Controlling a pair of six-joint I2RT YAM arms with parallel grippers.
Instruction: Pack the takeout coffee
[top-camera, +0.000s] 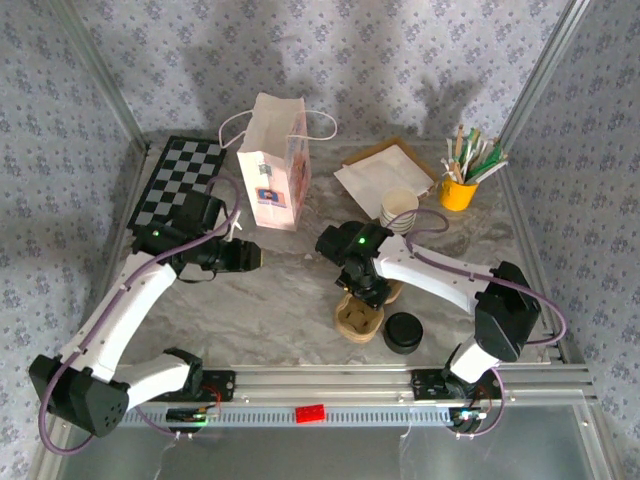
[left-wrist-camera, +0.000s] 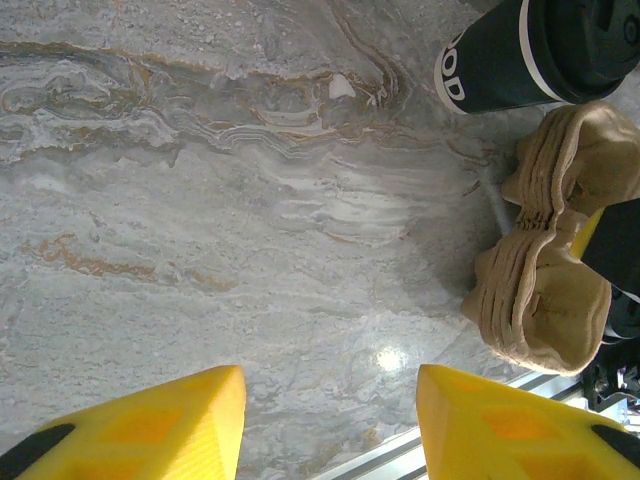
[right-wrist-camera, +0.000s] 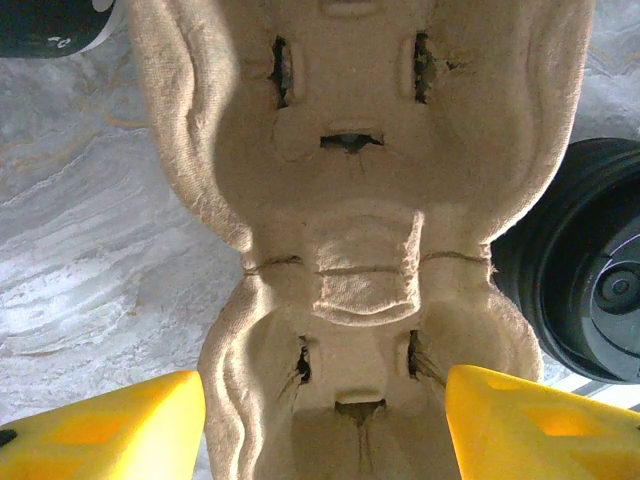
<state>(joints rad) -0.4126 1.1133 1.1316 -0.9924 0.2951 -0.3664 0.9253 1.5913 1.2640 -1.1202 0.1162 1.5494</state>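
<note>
Cup carrier (right-wrist-camera: 365, 270): pulp, flat on the counter (top-camera: 285, 290), near side, right of centre.
Black cup (top-camera: 403, 333): just right of the cup carrier.
Paper bag (top-camera: 272, 170): upright, far side, left of centre.
Left end effector (left-wrist-camera: 330, 405): jaws moderately apart, holding nothing, above bare counter.
Right end effector (right-wrist-camera: 325, 420): jaws open above one end of the cup carrier, holding nothing.

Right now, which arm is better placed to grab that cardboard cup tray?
Right. The right pincer hovers open over the cup tray. The left pincer hangs over bare table by the paper bag, the tray off to one side.
</note>
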